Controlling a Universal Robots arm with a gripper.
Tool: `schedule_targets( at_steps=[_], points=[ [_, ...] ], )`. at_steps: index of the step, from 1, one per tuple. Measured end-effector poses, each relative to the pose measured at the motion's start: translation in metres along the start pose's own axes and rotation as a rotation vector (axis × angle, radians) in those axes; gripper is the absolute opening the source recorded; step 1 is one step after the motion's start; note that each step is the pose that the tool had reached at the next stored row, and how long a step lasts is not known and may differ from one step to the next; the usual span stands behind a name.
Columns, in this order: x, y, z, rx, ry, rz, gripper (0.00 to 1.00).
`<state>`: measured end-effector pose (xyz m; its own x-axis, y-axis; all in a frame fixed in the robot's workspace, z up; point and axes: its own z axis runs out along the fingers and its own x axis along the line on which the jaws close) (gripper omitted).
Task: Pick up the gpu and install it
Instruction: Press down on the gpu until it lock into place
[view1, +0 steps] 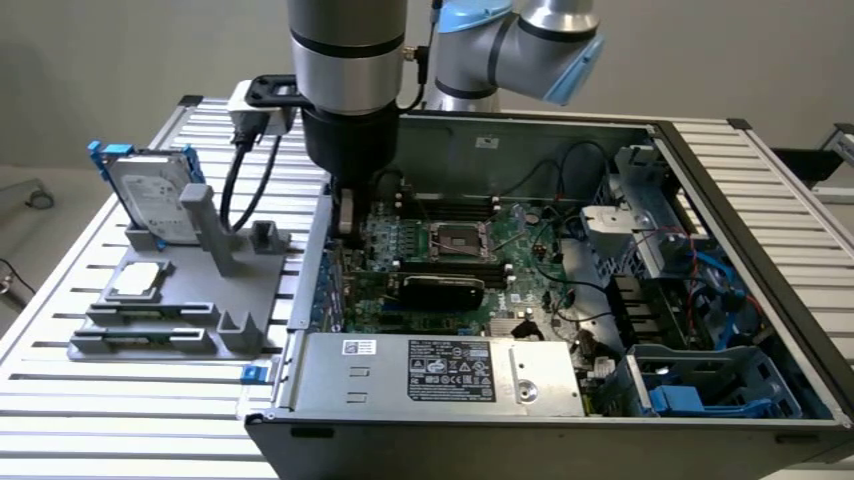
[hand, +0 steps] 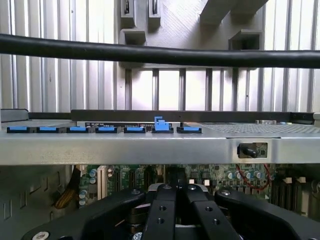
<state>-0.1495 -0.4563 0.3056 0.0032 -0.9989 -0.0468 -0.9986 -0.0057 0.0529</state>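
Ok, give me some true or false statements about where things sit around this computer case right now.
1. The blue-framed hard drive stands upright on the grey fixture outside the case. True.
2. The pincer hangs over the grey fixture. False: it is down inside the open case, by the wall on the exterior view's left.
3. The gpu lies on the fixture. False: the black-shrouded card sits on the motherboard.
4. The case's side is open, with the motherboard exposed. True.
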Motion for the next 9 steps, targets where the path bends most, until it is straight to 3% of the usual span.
schedule_targets(
  at_steps=[3,9],
  points=[
    [0.0007,0.0004,-0.0001,-0.0029,0.0068,0.0,0.11],
    [0.0016,0.0009,0.0002,-0.0032,0.0234,-0.002,0.11]
  ],
)
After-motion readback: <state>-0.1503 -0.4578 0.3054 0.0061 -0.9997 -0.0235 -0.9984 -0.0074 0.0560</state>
